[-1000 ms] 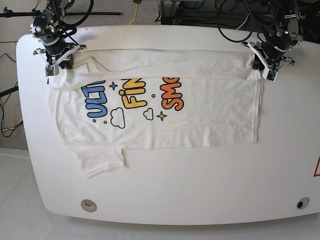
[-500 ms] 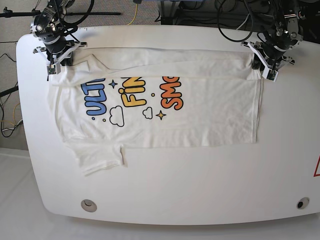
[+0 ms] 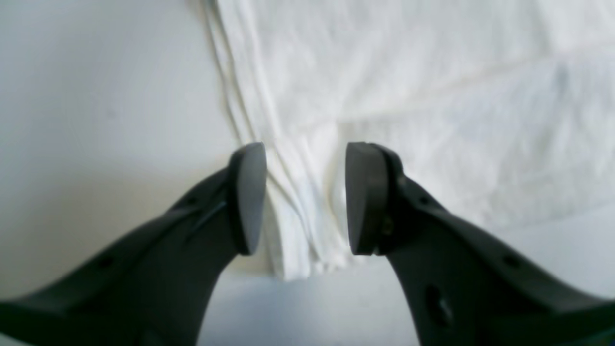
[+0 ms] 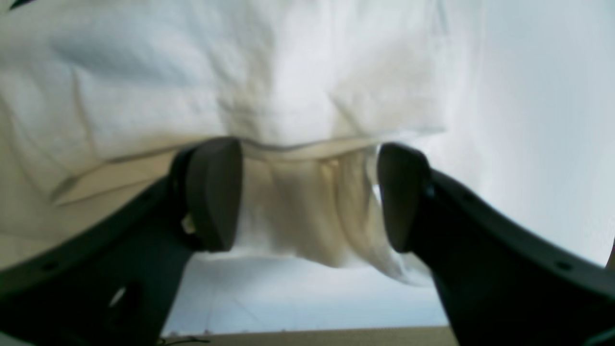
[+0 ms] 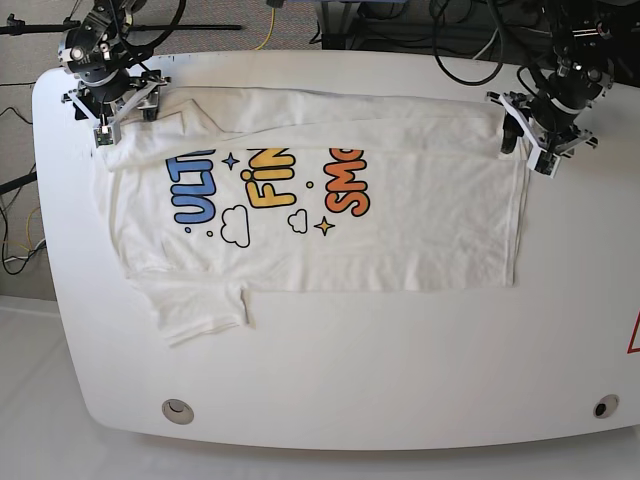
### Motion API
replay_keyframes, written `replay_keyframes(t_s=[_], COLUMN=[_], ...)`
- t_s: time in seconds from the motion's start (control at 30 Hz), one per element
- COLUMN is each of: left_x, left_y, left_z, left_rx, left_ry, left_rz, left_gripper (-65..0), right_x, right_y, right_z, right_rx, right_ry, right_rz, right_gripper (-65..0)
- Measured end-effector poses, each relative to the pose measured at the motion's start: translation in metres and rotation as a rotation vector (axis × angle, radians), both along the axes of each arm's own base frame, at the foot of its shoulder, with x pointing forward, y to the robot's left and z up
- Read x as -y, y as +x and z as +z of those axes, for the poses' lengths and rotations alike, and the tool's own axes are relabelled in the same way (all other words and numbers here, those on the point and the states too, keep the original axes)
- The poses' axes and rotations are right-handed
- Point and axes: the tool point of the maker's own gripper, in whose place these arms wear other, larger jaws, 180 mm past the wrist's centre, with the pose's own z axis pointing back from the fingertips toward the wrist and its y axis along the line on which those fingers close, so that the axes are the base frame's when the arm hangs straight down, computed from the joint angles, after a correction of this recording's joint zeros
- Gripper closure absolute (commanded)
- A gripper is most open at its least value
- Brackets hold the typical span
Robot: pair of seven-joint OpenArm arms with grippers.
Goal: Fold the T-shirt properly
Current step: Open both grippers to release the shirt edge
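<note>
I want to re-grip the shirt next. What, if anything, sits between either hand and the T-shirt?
Nothing visible. The left hand and the right hand are open with T-shirt cloth between their fingers.

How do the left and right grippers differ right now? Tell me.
The right gripper has its jaws spread wider than the left gripper. In the base view the right gripper sits at the sleeve end of the T-shirt, the left gripper at the hem end. Both are open, straddling bunched cloth at the shirt's far edge without pinching it.

White table [image 5: 400,350], 2 round ports [image 5: 178,410], black cables [image 5: 470,50]
</note>
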Motion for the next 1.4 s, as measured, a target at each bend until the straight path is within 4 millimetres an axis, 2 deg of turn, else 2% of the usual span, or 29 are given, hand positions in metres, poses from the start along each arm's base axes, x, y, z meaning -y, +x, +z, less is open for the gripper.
replay_keyframes(t_s=[0.3,0.43,0.57,0.63,0.7,0.83,0.97,1.03,1.17,1.3,1.4], left_x=[-0.009,-0.008,-0.001,0.002,0.002,0.001,0.001,0.001,0.002,-0.001,0.000], left_y=[0.013,0.018,0.013,0.012,0.012,0.014,0.015,0.014,0.010,0.003,0.004], left_z=[0.014,0.026,0.034,0.035,0.038,0.040,0.037,0.036,0.027,0.016,0.016], left_rx=[0.059,0.104,0.120,0.120,0.126,0.130,0.114,0.107,0.075,0.029,0.031], left_ry=[0.007,0.008,0.010,0.011,0.014,0.029,0.033,0.032,0.021,0.034,0.035], left_rz=[0.033,0.032,0.015,0.005,0.006,-0.001,0.000,-0.001,0.000,0.001,0.000], left_gripper=[-24.6,-20.9,-18.5,-18.3,-20.4,-21.8,-23.5,-27.7,-31.6,-32.2,-31.7], right_x=[-0.004,-0.003,-0.002,-0.002,-0.003,-0.003,-0.003,-0.003,0.006,0.015,0.019], right_y=[0.013,0.016,0.021,0.020,0.020,0.021,0.019,0.019,0.016,0.020,0.026], right_z=[0.014,0.021,0.031,0.031,0.031,0.031,0.030,0.030,0.030,0.036,0.044], right_rx=[0.050,0.068,0.097,0.096,0.096,0.097,0.087,0.087,0.058,0.059,0.065], right_ry=[-0.013,-0.028,-0.046,-0.046,-0.045,-0.043,-0.044,-0.045,-0.055,-0.073,-0.088], right_rz=[0.016,0.024,0.034,0.034,0.035,0.036,0.036,0.035,0.006,-0.017,-0.026], right_gripper=[-45.2,-38.9,-34.0,-34.6,-39.2,-42.7,-44.0,-45.1,-45.2,-45.5,-46.7])
